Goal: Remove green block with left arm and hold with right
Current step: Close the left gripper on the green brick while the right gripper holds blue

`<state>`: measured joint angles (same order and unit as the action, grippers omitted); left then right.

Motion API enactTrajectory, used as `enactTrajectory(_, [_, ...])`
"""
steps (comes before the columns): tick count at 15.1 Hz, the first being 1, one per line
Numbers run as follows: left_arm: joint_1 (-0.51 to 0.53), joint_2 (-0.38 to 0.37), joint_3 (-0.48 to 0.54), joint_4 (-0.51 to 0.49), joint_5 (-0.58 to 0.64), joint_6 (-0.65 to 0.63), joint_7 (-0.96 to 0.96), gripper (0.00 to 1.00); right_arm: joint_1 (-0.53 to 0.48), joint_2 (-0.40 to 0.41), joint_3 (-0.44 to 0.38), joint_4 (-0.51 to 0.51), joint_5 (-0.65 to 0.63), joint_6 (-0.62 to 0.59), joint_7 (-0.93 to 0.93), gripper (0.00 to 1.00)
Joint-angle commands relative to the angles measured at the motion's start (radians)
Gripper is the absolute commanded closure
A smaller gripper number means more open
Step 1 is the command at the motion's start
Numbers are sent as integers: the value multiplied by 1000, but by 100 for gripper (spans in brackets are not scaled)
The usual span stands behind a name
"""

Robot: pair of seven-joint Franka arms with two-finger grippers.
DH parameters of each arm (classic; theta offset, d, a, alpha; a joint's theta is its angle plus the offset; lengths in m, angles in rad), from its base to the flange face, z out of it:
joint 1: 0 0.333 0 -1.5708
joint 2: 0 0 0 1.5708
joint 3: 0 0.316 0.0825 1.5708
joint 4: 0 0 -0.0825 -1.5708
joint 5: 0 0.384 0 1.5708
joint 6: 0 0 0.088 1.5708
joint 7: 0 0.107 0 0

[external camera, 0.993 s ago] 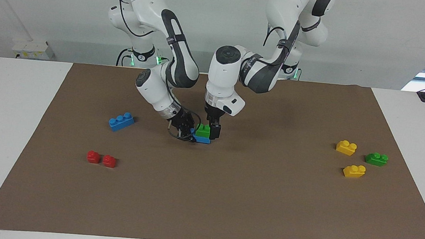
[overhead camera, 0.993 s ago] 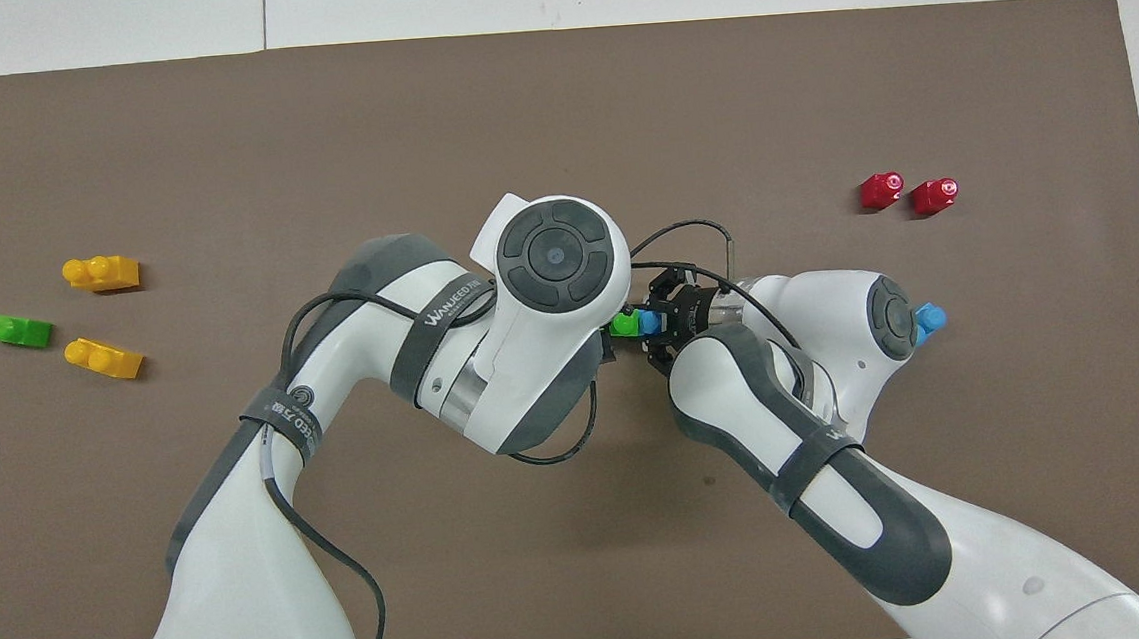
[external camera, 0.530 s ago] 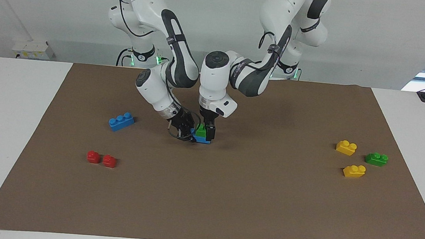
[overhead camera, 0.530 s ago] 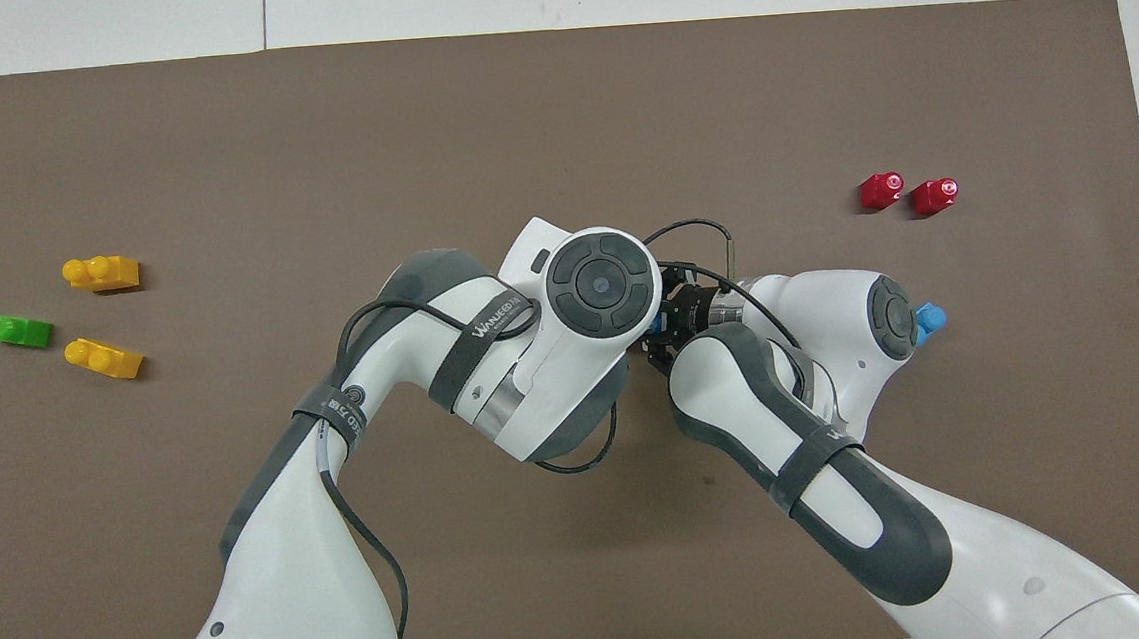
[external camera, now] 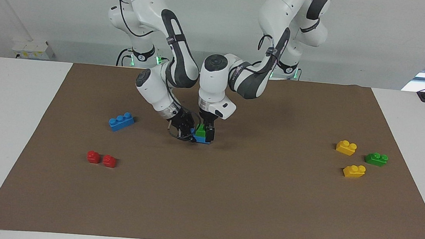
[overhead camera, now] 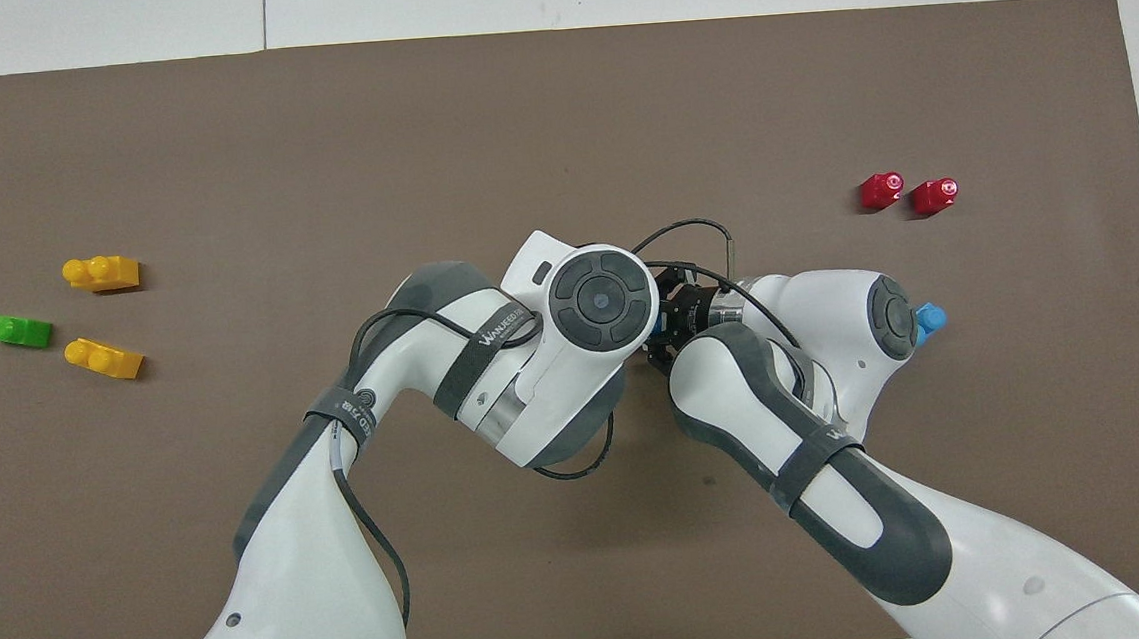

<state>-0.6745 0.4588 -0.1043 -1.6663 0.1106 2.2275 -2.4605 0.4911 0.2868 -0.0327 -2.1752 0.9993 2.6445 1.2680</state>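
The green block point(external camera: 200, 130) sits stacked on a blue brick point(external camera: 203, 140) near the middle of the brown mat. My left gripper point(external camera: 206, 133) has come straight down onto the green block and stands around it; how tight it is does not show. My right gripper point(external camera: 190, 132) reaches in low from the right arm's end and is shut on the end of the blue brick. In the overhead view the left wrist covers the green block and the left gripper; only the right gripper point(overhead camera: 658, 325) shows there.
A loose blue three-stud brick point(external camera: 121, 121) and two red pieces point(external camera: 93, 157) point(external camera: 109, 161) lie toward the right arm's end. Two yellow bricks point(external camera: 346, 147) point(external camera: 354, 171) and a darker green brick point(external camera: 376, 159) lie toward the left arm's end.
My left gripper has come down over the green block. The right arm and the bricks have not moved.
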Motion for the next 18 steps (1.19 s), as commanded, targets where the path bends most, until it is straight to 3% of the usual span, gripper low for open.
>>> enactTrajectory(1, [-16,-8,15,-9,24,14,-25,20,-8,11,7,11,24,14,-22,100])
enactTrajectory(5, [-25,-9,15,-6,26,9,-23,36,-8,11,7,12,24,14,-21,100])
enactTrajectory(9, [-33,-9,15,-6,41,3,-21,96,-5,11,7,11,24,14,-22,100])
enactTrajectory(10, [-33,-9,14,-3,41,-2,-21,100,-5,11,7,11,24,14,-22,100])
enactTrajectory(15, [-19,-17,14,37,41,-44,-12,100,-6,11,7,9,24,14,-22,100])
enactTrajectory(18, [-7,-72,14,40,34,-71,1,100,-6,11,7,9,24,14,-22,100])
